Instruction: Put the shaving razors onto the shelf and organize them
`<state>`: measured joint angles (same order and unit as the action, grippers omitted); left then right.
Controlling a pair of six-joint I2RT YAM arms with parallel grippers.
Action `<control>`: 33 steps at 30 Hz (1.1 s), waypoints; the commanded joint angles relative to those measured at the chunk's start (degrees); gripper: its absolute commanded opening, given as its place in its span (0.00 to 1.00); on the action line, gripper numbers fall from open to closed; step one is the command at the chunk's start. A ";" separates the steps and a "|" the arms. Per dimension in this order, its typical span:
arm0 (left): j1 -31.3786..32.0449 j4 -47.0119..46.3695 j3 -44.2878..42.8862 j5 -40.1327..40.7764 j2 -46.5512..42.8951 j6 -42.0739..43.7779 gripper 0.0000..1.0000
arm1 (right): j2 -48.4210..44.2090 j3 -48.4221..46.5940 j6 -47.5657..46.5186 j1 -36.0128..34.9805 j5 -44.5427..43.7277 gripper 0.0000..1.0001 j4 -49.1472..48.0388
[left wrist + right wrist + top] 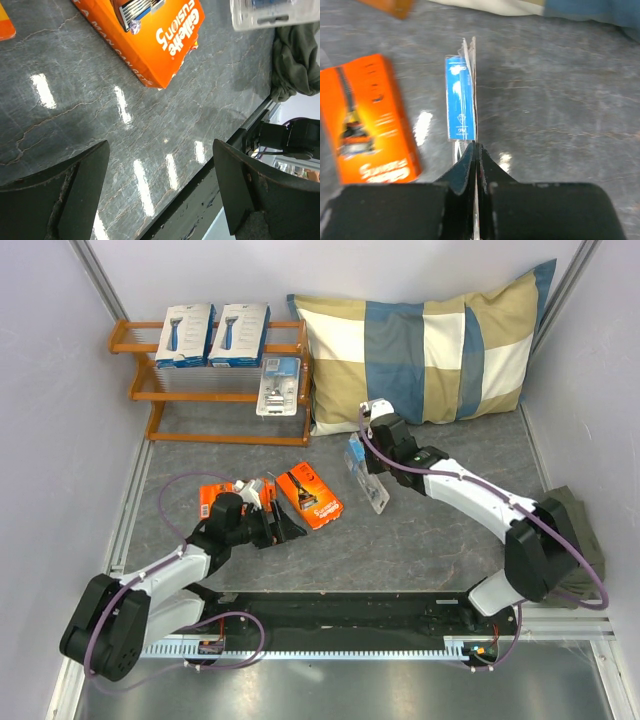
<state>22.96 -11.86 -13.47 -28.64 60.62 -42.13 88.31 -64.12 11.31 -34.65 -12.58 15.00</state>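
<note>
Item: my right gripper (476, 150), pressed together on the blister pack (460, 100) edge, pack jutting ahead of my fingertips. Destination: table, close by. Hazard, I judge: thin-edge pinch, so the pack may pivot or slip.

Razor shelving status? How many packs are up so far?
Done: two white boxes and one blister pack on the shelf. In hand: right gripper shut on the second blister pack. Remaining: two orange packs on the table; left gripper open, empty.
</note>
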 commanded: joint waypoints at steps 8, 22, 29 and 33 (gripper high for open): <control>0.15 2.63 -1.47 0.78 -2.88 0.64 0.91 | -0.97 2.93 4.68 0.29 17.77 0.04 4.24; 0.15 3.77 -0.94 1.31 -3.40 1.52 0.91 | 1.18 7.43 6.01 3.01 3.44 0.67 4.24; 0.15 3.60 -1.29 1.40 -2.61 1.87 0.91 | -4.38 7.87 4.07 3.01 6.68 0.71 3.54; 0.15 3.77 -1.55 1.31 -2.35 2.05 0.91 | -3.15 8.31 4.33 2.93 11.24 0.69 2.31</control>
<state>22.96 -7.75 -13.50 -28.40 58.00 -42.09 84.51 -56.60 16.25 -31.55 -5.61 19.14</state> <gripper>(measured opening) 0.907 0.705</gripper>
